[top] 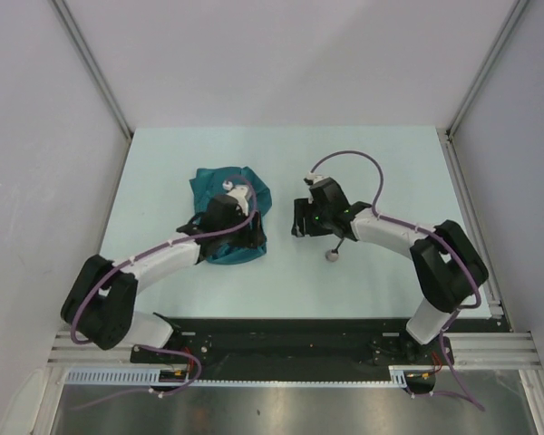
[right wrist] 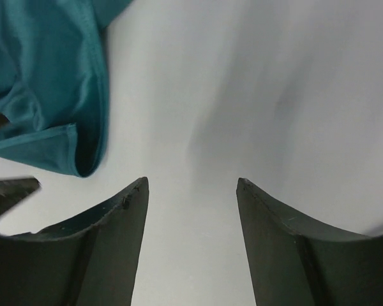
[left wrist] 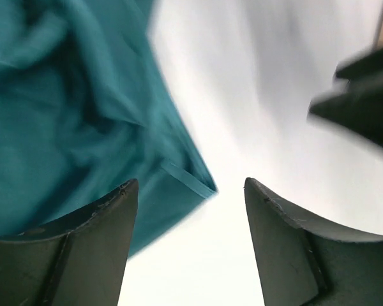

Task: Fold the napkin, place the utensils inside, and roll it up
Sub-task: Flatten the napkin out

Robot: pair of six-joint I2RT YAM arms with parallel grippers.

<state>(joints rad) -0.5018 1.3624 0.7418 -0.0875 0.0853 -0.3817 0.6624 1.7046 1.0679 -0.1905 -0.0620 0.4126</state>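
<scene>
A pale desk [top: 390, 163] sits between white walls. Toward nine o'clock of its middle lies the napkin [top: 208, 186], bunched and, by my judgement, not yet folded. The left tool [left wrist: 191, 185] hovers over the napkin's four-o'clock edge, jaws apart, gripping nothing. The right tool [right wrist: 191, 182], likewise parted and empty, is just beside the napkin. The spoon [top: 331, 256] lies bare at that tool's five o'clock. Folding, loading and rolling all remain. Only the top view shows the spoon; only the wrist views show the napkin's hemmed corner.
</scene>
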